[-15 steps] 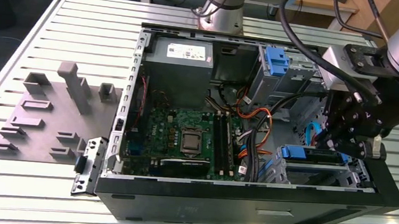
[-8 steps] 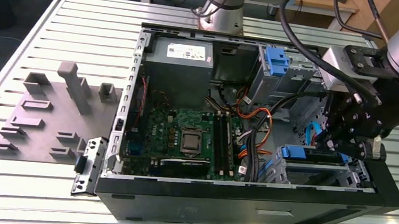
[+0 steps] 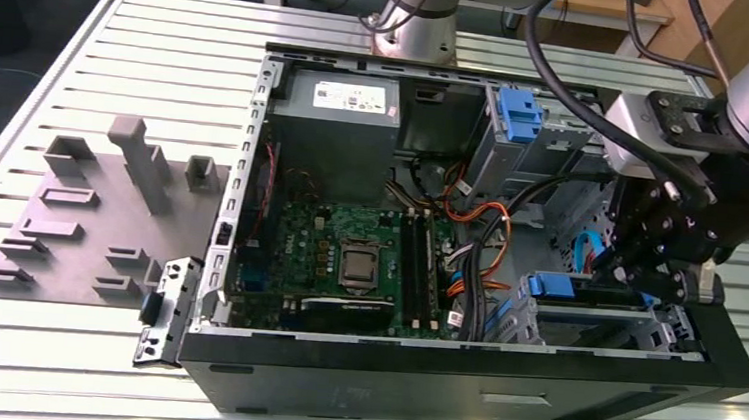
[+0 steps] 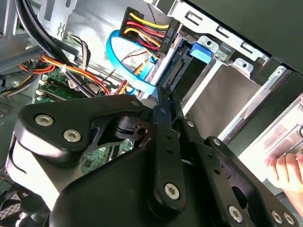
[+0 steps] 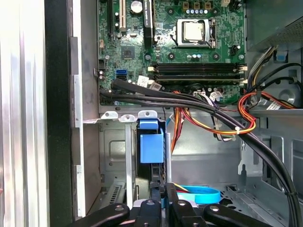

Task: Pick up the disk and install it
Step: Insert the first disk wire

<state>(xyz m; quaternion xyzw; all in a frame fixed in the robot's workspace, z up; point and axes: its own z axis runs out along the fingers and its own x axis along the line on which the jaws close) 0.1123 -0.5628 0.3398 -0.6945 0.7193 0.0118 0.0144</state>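
Note:
The disk (image 3: 567,286) sits in the drive cage (image 3: 593,323) at the near corner of the open computer case, on the exterior view's right, its blue plastic end showing. In the first wrist view the disk (image 5: 151,147) stands edge-on in its slot. The second wrist view shows its dark connector end (image 4: 181,71). My gripper (image 3: 626,280) hangs right at the disk's end. Its fingers are shut together in both wrist views, gripper (image 4: 161,97) and gripper (image 5: 161,188), with the tips against the disk's end.
A blue data cable (image 4: 124,59) and orange-red power wires (image 5: 246,113) run close to the fingers. Inside the case are the motherboard (image 3: 344,258), a grey power supply (image 3: 343,97) and another blue-fronted unit (image 3: 516,116). A grey fixture plate (image 3: 80,217) lies beside the case. A person's hand (image 4: 287,171) is beyond the case wall.

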